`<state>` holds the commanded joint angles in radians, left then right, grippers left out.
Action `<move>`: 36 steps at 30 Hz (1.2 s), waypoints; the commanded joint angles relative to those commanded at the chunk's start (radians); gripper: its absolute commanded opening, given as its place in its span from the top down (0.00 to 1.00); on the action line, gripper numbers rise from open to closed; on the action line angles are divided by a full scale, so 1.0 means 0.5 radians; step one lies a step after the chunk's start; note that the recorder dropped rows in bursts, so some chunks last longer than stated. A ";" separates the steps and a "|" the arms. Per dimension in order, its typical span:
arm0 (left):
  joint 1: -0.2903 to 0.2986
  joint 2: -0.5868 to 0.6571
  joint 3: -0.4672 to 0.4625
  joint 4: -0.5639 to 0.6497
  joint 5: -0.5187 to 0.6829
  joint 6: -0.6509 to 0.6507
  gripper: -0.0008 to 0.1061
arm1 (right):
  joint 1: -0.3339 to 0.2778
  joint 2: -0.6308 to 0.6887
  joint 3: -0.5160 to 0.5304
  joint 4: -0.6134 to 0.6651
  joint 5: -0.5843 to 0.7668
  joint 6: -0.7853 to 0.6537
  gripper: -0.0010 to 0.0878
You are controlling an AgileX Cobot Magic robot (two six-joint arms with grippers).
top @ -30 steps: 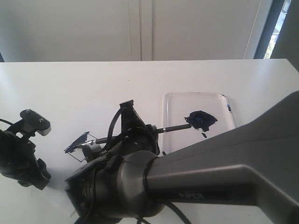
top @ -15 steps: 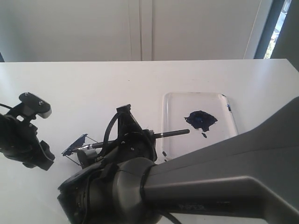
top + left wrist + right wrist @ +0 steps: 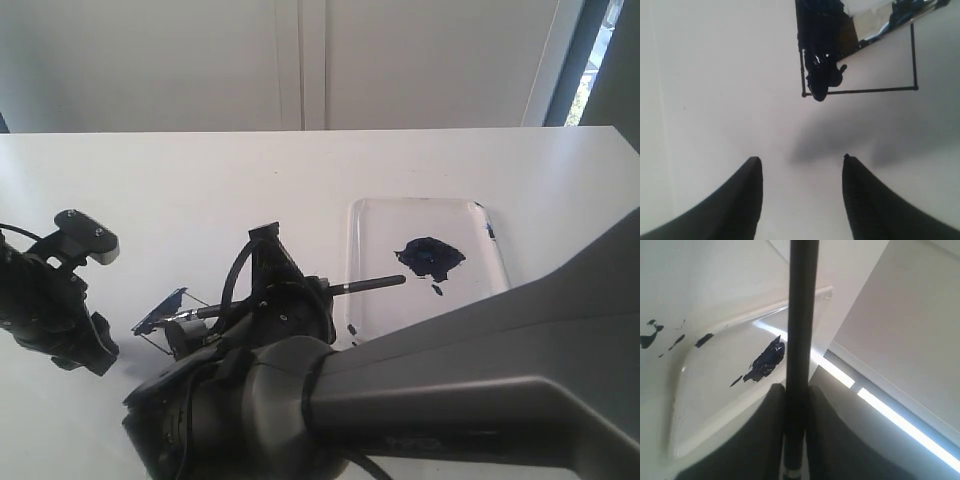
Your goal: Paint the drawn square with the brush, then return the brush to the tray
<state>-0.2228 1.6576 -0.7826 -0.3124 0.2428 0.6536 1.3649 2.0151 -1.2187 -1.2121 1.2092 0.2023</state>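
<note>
Right wrist view: my right gripper (image 3: 796, 400) pinches the brush (image 3: 801, 315) by its handle, tilted low so the bristles reach the square (image 3: 865, 70), the handle's free end over the tray (image 3: 695, 425). My left gripper (image 3: 800, 192) hangs spread, empty, near the square.

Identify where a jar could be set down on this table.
Bare: the table strip between tray and back wall, and the far-left stretch beyond the drawn square. Crowded: around that square, where left tool, right tool and brush gather.
</note>
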 joint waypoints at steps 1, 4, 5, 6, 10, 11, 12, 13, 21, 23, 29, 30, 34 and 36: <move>0.000 0.000 0.000 0.000 -0.005 0.000 0.49 | 0.004 -0.001 0.000 0.000 0.000 0.004 0.99; 0.000 0.015 -0.004 0.000 -0.014 0.000 0.49 | 0.027 -0.001 0.000 0.000 0.008 0.004 0.99; 0.000 0.015 -0.004 0.000 -0.009 0.000 0.49 | 0.044 -0.001 0.000 0.000 0.008 0.004 0.99; 0.000 0.015 -0.004 0.000 -0.009 0.000 0.49 | 0.061 -0.001 0.000 0.000 -0.001 0.004 0.99; 0.000 0.015 -0.008 0.000 -0.002 0.000 0.49 | 0.110 -0.001 0.000 -0.004 -0.005 0.008 0.99; 0.000 0.015 -0.008 0.000 0.001 0.000 0.49 | 0.119 -0.001 0.000 -0.004 -0.005 0.008 0.99; 0.000 0.015 -0.008 0.000 0.002 0.000 0.49 | 0.117 -0.001 0.000 -0.004 0.000 0.008 0.99; 0.000 0.015 -0.008 0.000 0.007 0.000 0.49 | 0.117 -0.001 0.000 -0.004 0.004 0.008 0.99; 0.000 0.015 -0.008 0.079 0.078 0.000 0.49 | 0.117 -0.001 0.000 -0.030 0.024 0.008 0.99; 0.000 0.015 -0.008 0.098 0.094 -0.010 0.49 | 0.105 -0.001 0.000 -0.031 0.024 0.008 0.99; 0.000 0.015 -0.008 0.116 0.117 -0.019 0.49 | 0.038 -0.001 0.000 -0.031 0.024 0.008 0.99; 0.000 0.015 -0.008 0.130 0.117 -0.019 0.49 | 0.035 -0.001 0.000 -0.031 0.024 0.008 0.99; 0.000 0.015 -0.008 0.154 0.090 -0.019 0.49 | 0.035 -0.001 0.000 -0.035 0.024 0.008 0.99; 0.000 0.015 -0.008 0.154 0.081 -0.019 0.49 | 0.039 -0.001 0.000 -0.045 0.024 0.024 0.99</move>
<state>-0.2228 1.6649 -0.7865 -0.2352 0.2831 0.6440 1.3843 2.0148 -1.2187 -1.2344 1.2211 0.2142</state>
